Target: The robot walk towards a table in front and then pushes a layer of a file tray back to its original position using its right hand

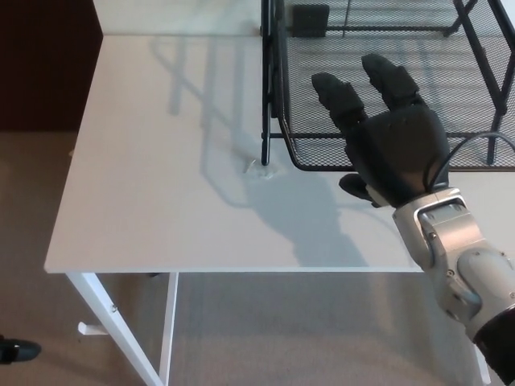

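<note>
The file tray [386, 80] is sitting on the far right part of the white bench [161, 185], its black wire mesh layer lying low over the surface with its front rim running across the picture just beyond the bench's middle. A black upright post [266, 88] of the frame is standing at the tray's left side, its foot resting on the bench beside a small pale speck [256, 168]. A small dark block [310, 20] is showing through the mesh near the tray's far left corner.

The right hand [385, 137] is reaching in from the lower right, palm down, with its 2 thick fingers [338, 90] stretching apart over the mesh and past the front rim. It is open and gripping nothing; the base of the palm is lying at the rim, though whether it is pressing on the wire cannot be told from this angle. The thumb is poking out below the palm, just above the bench. The silver forearm [459, 257] is angling down toward the picture's lower right corner, with a thin cable arching beside the wrist.

The hand and the tray are casting soft grey shadows across the bench. Below the bench's near edge, a white leg [113, 326] is slanting down over grey carpet [282, 338], and a dark fingertip of the left hand is showing at the lower left edge.

The rest of the left hand is not showing.
</note>
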Tool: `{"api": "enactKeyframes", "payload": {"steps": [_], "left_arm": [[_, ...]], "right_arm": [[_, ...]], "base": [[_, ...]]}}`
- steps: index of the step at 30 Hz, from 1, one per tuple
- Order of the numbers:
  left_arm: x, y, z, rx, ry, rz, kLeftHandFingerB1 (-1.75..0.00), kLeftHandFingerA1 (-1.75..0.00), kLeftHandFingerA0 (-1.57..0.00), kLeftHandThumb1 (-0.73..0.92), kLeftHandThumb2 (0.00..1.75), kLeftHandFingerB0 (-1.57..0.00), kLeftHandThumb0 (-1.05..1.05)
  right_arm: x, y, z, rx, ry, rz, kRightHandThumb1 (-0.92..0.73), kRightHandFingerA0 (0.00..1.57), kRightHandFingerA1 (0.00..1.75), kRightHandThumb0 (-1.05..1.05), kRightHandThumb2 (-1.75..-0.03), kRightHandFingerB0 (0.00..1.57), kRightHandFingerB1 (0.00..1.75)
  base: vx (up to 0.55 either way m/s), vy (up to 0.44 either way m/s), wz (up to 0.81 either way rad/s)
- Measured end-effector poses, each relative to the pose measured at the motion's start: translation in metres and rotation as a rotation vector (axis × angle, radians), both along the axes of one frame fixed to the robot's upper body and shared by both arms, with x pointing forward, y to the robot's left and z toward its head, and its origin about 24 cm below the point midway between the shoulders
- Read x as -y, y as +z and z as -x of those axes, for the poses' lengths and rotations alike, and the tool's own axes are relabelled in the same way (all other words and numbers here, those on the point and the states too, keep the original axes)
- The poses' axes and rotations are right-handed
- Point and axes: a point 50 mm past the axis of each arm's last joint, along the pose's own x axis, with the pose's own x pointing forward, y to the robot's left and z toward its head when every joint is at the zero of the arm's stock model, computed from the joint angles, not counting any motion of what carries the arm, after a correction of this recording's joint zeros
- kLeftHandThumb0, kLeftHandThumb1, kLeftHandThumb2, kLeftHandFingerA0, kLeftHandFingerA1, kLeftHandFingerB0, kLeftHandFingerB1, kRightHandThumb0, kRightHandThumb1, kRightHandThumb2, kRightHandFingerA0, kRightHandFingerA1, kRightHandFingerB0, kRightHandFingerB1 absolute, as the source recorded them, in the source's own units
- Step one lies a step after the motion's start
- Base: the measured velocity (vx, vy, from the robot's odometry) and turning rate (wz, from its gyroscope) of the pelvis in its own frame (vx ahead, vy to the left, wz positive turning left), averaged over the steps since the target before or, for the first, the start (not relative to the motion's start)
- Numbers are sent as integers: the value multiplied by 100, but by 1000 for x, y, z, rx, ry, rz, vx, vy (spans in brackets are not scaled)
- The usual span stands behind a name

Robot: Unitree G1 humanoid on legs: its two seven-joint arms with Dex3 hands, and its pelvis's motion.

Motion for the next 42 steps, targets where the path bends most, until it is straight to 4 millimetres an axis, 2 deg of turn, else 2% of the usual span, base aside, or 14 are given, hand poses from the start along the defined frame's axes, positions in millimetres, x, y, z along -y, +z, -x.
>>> {"api": "enactKeyframes", "payload": {"steps": [2,3,4,5,6,12,13,19,21,27,28,31,40,42], "left_arm": [[0,0,0,-1,0,0,-39,-44,-81,46,54,-57,-33],[0,0,0,1,-1,0,-39,-44,-81,46,54,-57,-34],[0,0,0,1,-1,-1,-39,-44,-81,46,54,-57,-34],[0,0,0,0,-1,-1,-39,-44,-81,46,54,-57,-34],[0,0,0,-1,-2,-1,-39,-45,-82,46,54,-57,-34],[0,-1,1,-7,-2,-3,-39,-44,-81,46,54,-57,-36],[0,-1,1,-9,-2,-4,-38,-44,-81,45,54,-57,-38],[-1,0,1,-13,-9,-12,-38,-44,-81,45,54,-57,-38],[-1,0,0,-16,-14,-16,-38,-44,-81,45,54,-57,-36],[-1,0,0,-16,-14,-16,-38,-44,-82,45,54,-56,-36],[-1,0,0,-16,-15,-16,-38,-44,-81,45,54,-56,-36],[-1,0,0,-15,-16,-18,-38,-44,-80,45,54,-56,-35],[-1,0,-2,-19,-21,-23,-38,-44,-80,44,54,-56,-36],[-1,-1,1,-29,-19,-24,-38,-43,-76,45,54,-56,-37]], "right_arm": [[-2,1,1,6,8,-2,-38,4,20,-58,-73,5,22],[-4,2,4,14,17,-6,-41,5,20,-60,-60,9,22],[-4,2,6,18,23,-8,-41,5,20,-60,-60,9,22],[-5,3,9,25,32,-13,-37,4,21,-57,-73,8,25],[-6,4,11,31,40,-16,-40,5,20,-60,-60,9,23],[-5,7,31,64,89,-41,-50,2,24,-61,-55,5,25],[-5,8,35,70,100,-47,-38,0,18,-60,-78,5,23],[-5,11,59,87,158,-79,-40,0,12,-64,-78,6,21],[-4,11,67,81,174,-88,-43,0,0,-68,-76,8,13],[-1,12,85,53,201,-107,-43,0,0,-69,-78,6,11],[0,12,88,51,202,-107,-43,0,0,-72,-79,1,5],[7,16,105,63,213,-119,-41,0,2,-67,-77,1,8],[35,21,165,62,219,-197,-47,0,0,-76,-78,0,0],[44,15,177,22,196,-220,-41,0,0,-65,-71,0,0]], "base": [[0,0,0],[0,0,0],[0,0,0],[0,0,0],[0,0,0],[0,0,0],[0,0,0],[0,0,0],[0,0,0],[0,0,0],[0,0,0],[0,0,0],[0,0,0],[0,0,0]]}}
